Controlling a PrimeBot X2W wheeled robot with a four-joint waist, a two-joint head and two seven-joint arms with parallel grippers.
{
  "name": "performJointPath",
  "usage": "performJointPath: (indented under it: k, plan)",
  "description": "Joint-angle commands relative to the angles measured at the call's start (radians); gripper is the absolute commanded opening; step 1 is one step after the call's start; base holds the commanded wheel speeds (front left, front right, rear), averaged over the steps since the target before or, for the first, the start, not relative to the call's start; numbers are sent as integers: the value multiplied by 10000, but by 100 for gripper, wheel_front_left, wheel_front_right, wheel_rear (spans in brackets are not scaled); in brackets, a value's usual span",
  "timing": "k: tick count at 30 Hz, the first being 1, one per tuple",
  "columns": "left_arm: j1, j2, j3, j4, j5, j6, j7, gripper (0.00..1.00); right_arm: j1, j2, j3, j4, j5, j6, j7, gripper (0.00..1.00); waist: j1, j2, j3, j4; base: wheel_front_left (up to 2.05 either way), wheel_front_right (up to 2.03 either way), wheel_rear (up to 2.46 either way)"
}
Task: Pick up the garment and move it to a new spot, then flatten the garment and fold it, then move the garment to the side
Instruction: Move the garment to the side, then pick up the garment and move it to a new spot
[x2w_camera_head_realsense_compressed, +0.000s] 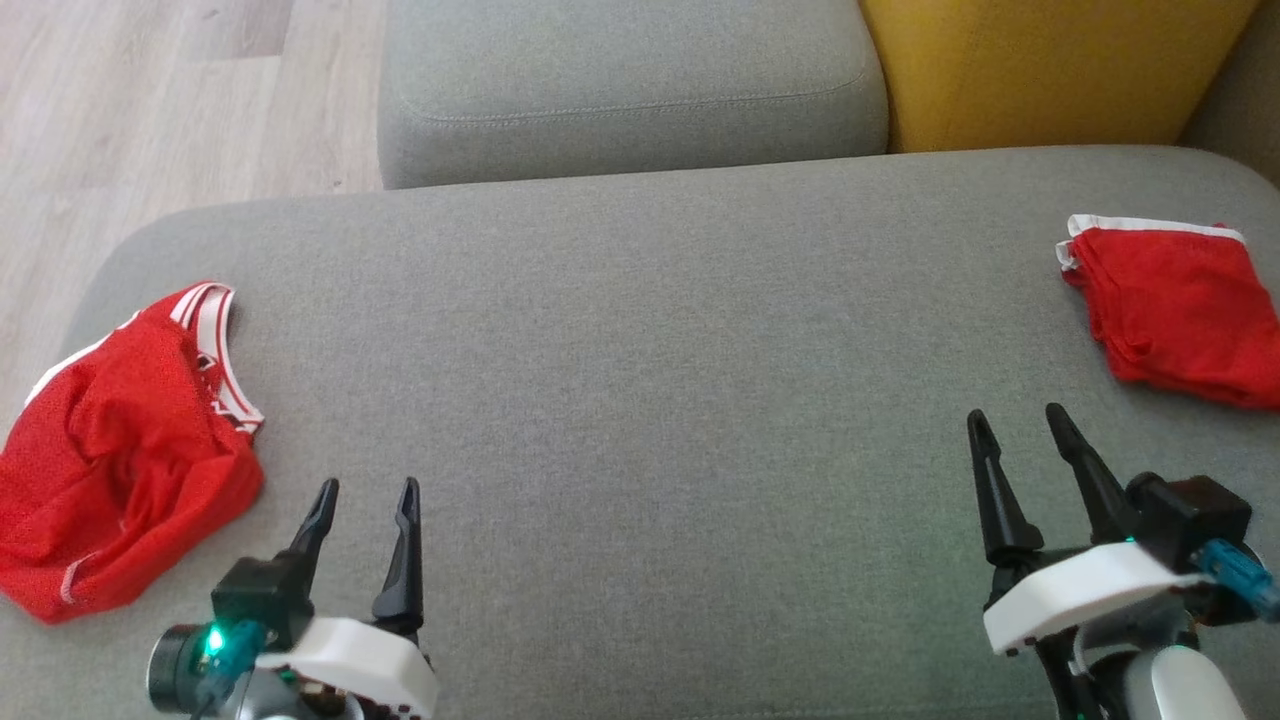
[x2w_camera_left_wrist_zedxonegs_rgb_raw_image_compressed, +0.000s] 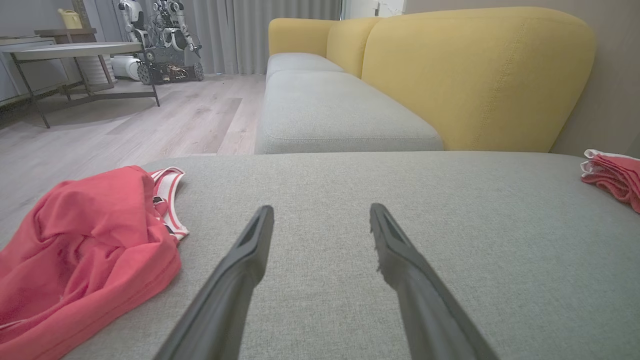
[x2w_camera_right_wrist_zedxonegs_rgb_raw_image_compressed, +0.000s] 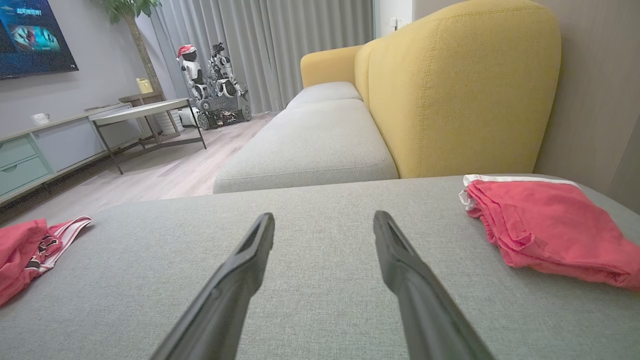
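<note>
A crumpled red garment (x2w_camera_head_realsense_compressed: 120, 450) with white-striped trim lies at the left end of the grey cushion (x2w_camera_head_realsense_compressed: 640, 400); it shows too in the left wrist view (x2w_camera_left_wrist_zedxonegs_rgb_raw_image_compressed: 85, 250) and the right wrist view (x2w_camera_right_wrist_zedxonegs_rgb_raw_image_compressed: 25, 250). My left gripper (x2w_camera_head_realsense_compressed: 368, 495) hovers open just to its right, nothing between its fingers (x2w_camera_left_wrist_zedxonegs_rgb_raw_image_compressed: 250, 250). At the right end rests a folded red garment (x2w_camera_head_realsense_compressed: 1180, 310) with a white edge (x2w_camera_right_wrist_zedxonegs_rgb_raw_image_compressed: 545, 225) (x2w_camera_left_wrist_zedxonegs_rgb_raw_image_compressed: 612, 175). My right gripper (x2w_camera_head_realsense_compressed: 1018, 420) stands open, below and left of that folded piece, apart from it.
A second grey seat cushion (x2w_camera_head_realsense_compressed: 630, 90) and a yellow backrest (x2w_camera_head_realsense_compressed: 1050, 70) lie beyond. Wooden floor (x2w_camera_head_realsense_compressed: 150, 100) runs off to the left. Far back in the room stand a low table (x2w_camera_right_wrist_zedxonegs_rgb_raw_image_compressed: 140, 110) and another robot (x2w_camera_right_wrist_zedxonegs_rgb_raw_image_compressed: 215, 85).
</note>
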Motion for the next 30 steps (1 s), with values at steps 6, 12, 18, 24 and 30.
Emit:
performJointPath:
  k: [6, 12, 18, 24, 30]
  plan:
    - [-461, 313, 386, -408, 103, 121, 0, 100, -194, 10, 208, -406, -110, -9, 40, 100, 1, -1, 1, 12, 0, 0, 0]
    - [-516, 359, 365, -416, 140, 198, 48, 100, -196, 15, 175, -409, -134, -9, 26, 100, 1, -1, 17, 12, 0, 0, 0]
    - [-573, 390, 355, -400, 148, 258, 71, 100, -216, 22, 168, -377, -130, -9, 22, 100, 1, -1, 28, 25, 0, 0, 0]
    - [-611, 409, 361, -382, 131, 305, 80, 100, -271, 30, 178, -361, -125, -9, 34, 100, 1, -1, 31, 33, 0, 0, 0]
    - [-727, 404, 340, -386, 106, 305, 65, 100, -228, 35, 83, -399, -145, -9, 68, 100, 1, -1, 58, 269, 0, 0, 0]
